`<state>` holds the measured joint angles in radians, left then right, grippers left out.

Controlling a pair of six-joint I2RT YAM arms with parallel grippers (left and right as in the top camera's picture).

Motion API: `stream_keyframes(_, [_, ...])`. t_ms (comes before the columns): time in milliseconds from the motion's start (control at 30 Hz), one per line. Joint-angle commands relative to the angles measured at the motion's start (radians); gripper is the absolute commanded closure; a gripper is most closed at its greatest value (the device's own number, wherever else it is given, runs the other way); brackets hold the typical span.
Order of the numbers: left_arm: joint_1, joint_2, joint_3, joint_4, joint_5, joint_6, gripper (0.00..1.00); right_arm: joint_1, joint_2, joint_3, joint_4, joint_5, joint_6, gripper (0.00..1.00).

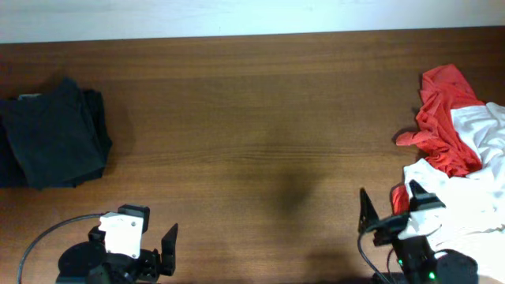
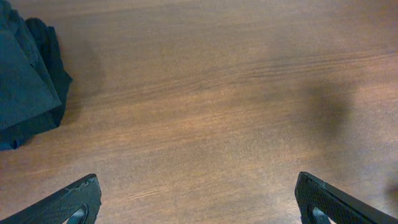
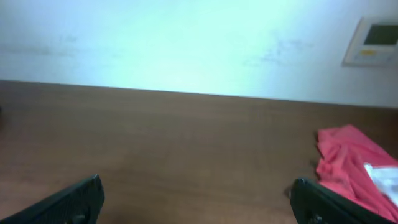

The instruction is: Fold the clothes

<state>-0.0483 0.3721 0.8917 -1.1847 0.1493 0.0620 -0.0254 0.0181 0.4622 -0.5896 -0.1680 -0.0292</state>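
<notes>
A folded dark garment (image 1: 51, 134) lies at the table's left side; it also shows at the upper left of the left wrist view (image 2: 28, 74). A crumpled red garment (image 1: 442, 118) and a white garment (image 1: 485, 170) lie in a heap at the right edge; the red one also shows in the right wrist view (image 3: 348, 165). No lettering shows on any garment. My left gripper (image 1: 162, 252) is open and empty near the front edge, its fingers wide apart over bare wood (image 2: 196, 199). My right gripper (image 1: 387, 209) is open and empty, just left of the heap (image 3: 196, 199).
The wooden table (image 1: 260, 118) runs to a pale wall at the back. A wall panel (image 3: 373, 40) hangs at the upper right of the right wrist view. A black cable (image 1: 47, 237) loops by the left arm's base.
</notes>
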Motion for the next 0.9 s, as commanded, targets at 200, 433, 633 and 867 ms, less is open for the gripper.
stream_keyframes(200, [0.003, -0.002, -0.004, 0.003, -0.005, -0.005, 0.01, -0.01, -0.014, -0.324, 0.451, -0.064, -0.106, 0.01])
stream_keyframes(433, [0.003, -0.002, -0.004, 0.002, -0.005, -0.006, 0.01, -0.01, -0.014, -0.457, 0.528, -0.046, -0.142, 0.01])
stream_keyframes(633, [0.003, -0.002, -0.004, 0.002, -0.005, -0.005, 0.01, -0.01, -0.014, -0.457, 0.533, -0.046, -0.143, 0.01])
stream_keyframes(867, [0.003, -0.002, -0.004, 0.003, -0.005, -0.005, 0.01, -0.01, -0.014, -0.457, 0.533, -0.046, -0.143, 0.01])
